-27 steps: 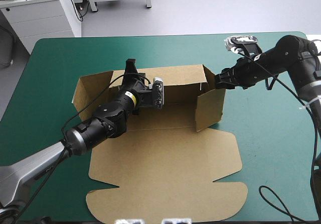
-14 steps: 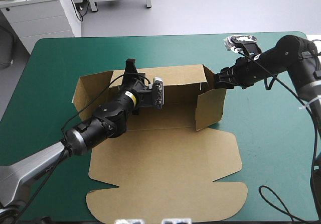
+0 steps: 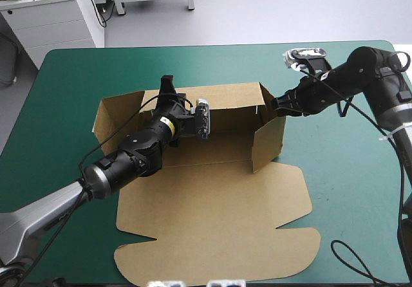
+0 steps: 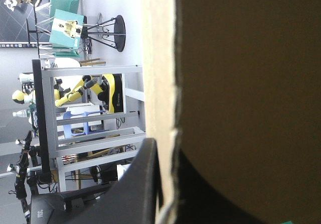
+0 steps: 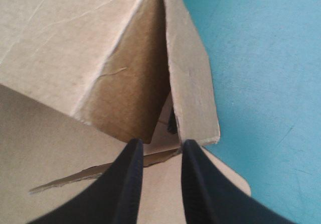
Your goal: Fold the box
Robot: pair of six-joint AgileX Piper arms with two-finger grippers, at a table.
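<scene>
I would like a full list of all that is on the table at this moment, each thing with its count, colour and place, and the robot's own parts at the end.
box: one, brown, at the middle of the table; far wall and right wall raised, lid flat toward the near edge.
cover: one, teal-green, over the whole table, under the box.
left gripper: one, black fingers, at the box's far wall, shut on the board.
right gripper: one, black fingers, at the box's far right corner, partly open, closing on the right wall's edge.
</scene>
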